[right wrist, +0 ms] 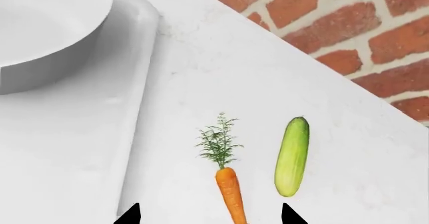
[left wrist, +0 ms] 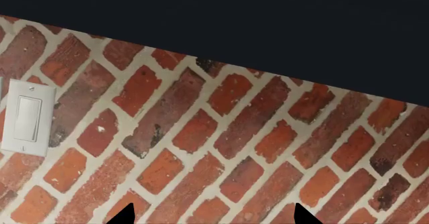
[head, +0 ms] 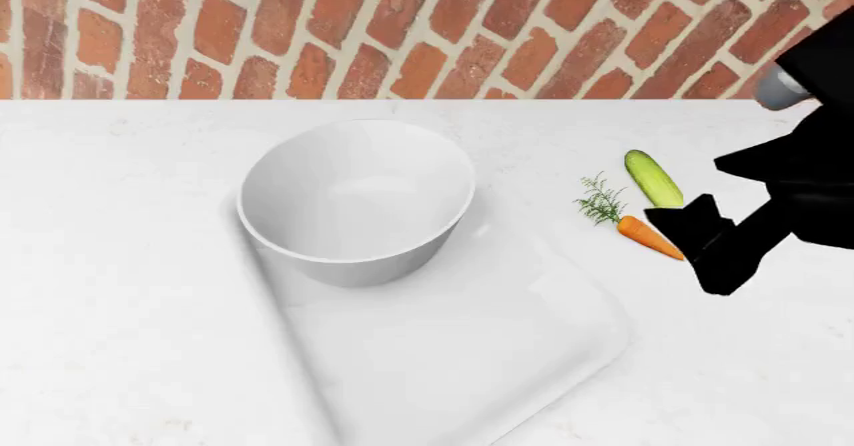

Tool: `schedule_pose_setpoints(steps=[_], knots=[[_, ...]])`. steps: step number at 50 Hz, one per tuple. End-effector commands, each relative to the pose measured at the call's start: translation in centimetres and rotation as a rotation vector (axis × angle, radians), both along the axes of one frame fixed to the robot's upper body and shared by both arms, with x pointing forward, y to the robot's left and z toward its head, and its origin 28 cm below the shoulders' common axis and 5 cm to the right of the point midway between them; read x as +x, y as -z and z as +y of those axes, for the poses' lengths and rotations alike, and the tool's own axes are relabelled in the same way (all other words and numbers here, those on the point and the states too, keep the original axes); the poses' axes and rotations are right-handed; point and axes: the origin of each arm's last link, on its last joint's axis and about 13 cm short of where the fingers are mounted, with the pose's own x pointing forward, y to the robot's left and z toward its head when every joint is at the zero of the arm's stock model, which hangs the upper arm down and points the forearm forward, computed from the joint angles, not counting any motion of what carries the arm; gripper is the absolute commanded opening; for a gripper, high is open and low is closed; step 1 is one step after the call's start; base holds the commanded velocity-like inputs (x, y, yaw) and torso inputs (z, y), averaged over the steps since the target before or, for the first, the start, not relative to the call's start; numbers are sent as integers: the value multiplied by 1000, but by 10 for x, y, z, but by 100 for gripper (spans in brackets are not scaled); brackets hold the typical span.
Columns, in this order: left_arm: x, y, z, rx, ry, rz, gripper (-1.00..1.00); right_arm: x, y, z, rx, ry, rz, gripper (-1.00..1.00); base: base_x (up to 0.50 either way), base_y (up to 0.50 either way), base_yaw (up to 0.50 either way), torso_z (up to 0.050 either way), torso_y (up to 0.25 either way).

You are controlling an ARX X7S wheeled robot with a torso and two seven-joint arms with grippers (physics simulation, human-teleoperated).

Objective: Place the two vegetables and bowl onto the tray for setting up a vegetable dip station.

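Your right gripper point(head: 694, 228) hung just above the carrot point(right wrist: 230, 194), its two dark fingertips point(right wrist: 129, 215) spread wide on either side of the root and holding nothing. The carrot was small, smooth and orange, tapering, with feathery green leaves pointing toward the brick wall point(head: 400, 26). Just beside the carrot, on the side away from the tray point(head: 534, 366), lay the cucumber point(right wrist: 292, 155): short, glossy, pale green, rounded at both ends, apart from the carrot. Both rested on the countertop point(head: 120, 266), off the tray. On the carrot's other side you had the flat white tray with rounded corners and a shallow rim, and the deep, glossy white bowl point(head: 355, 202) sitting on its far end. The counter was white and faintly veined, backed by rough red brick. Your left gripper point(left wrist: 209, 219) faced that brick and a white wall switch point(left wrist: 27, 117), its tips apart and empty.
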Motion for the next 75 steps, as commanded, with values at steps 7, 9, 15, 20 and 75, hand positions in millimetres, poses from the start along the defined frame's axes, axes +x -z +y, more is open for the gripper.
schedule_pose_setpoints(steps=[7,9,15,20,75], knots=[[0,1,0,2,0,1,100,28,14,4,-48,15,-6,100,0,0,0,0,0],[0,1,0,2,1,1,100,30,16,5,-44,16,-6,100,0,0,0,0,0],[0,1,-1,4,2,2,100,33,27,4,-38,22,4,100,0,0,0,0,0],[0,1,-1,4,3,5,100,33,34,4,-31,24,20,100,0,0,0,0,0],[-1,2,-4,17,5,7,100,39,68,-1,13,100,60,100,0,0,0,0,0]])
